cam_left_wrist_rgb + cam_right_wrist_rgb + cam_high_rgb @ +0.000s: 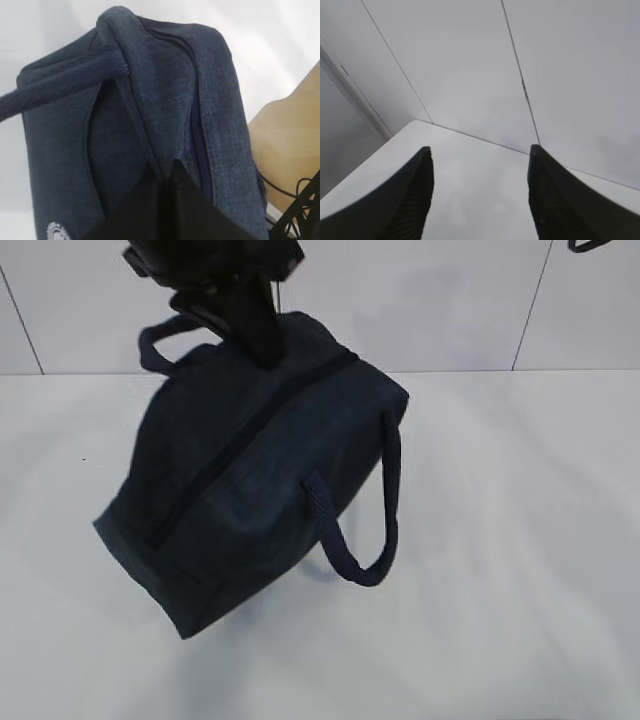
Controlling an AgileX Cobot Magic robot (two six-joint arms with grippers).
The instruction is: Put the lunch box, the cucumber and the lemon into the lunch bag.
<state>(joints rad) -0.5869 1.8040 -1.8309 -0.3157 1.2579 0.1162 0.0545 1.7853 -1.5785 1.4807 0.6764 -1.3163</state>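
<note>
Overhead, lunch bag [250, 490] under left jaws

The lunch bag [250, 480] is tilted on the worktop [520, 590], pinched at its rear end by the left pincer [262, 345].

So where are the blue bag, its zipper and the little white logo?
lunch bag [290, 470]: exterior view, on its upper fabric panel.
zipper [235, 450]: exterior view, midway along the dark closed line.
logo [59, 233]: left wrist view, on the white round print, partly cut off.
</note>
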